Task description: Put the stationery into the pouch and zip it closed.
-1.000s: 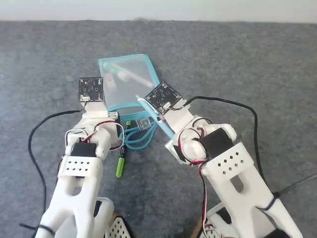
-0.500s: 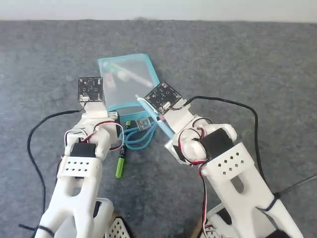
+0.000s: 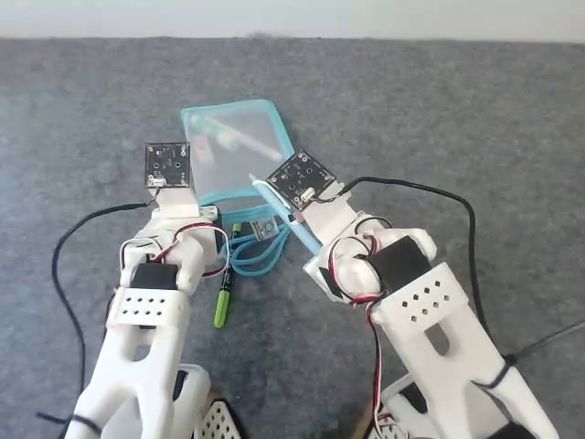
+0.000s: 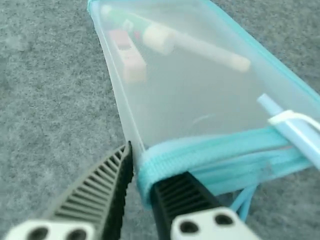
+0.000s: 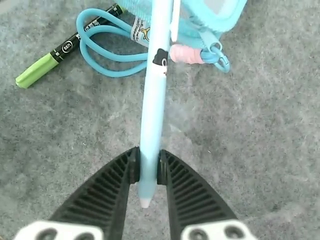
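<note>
High view: pouch [image 3: 239, 151] lies flat on the grey table [image 3: 457, 110], translucent with teal edging. Its near edge shows between the two arms' wrist boards. Light-blue pen [image 3: 305, 236] slants from the right arm toward the pouch mouth, and its far end is hard to make out. Green marker [image 3: 223, 294] lies on the table just beside the left arm, partly under it. Teal loop cord [image 3: 258, 262] lies between the arms.

Left wrist view: left gripper [image 4: 141, 167] has its fingers pinched on the pouch's zip-edge corner, with only the fabric between them. Through the pouch wall a pink piece [image 4: 127, 55] and a white stick [image 4: 195, 45] show, blurred, and there's something green by the far corner. The pen's clip end lies at the zip band, cut off by the frame. Can't tell if it's inside.

Right wrist view: right gripper [image 5: 146, 162] has its fingers clamped on the pen near its tip end. The pen runs to the pouch mouth, its far end out of frame. The marker and cord lie off to one side, and the marker's far end is under the cord. Only a corner of the pouch is in frame.
</note>
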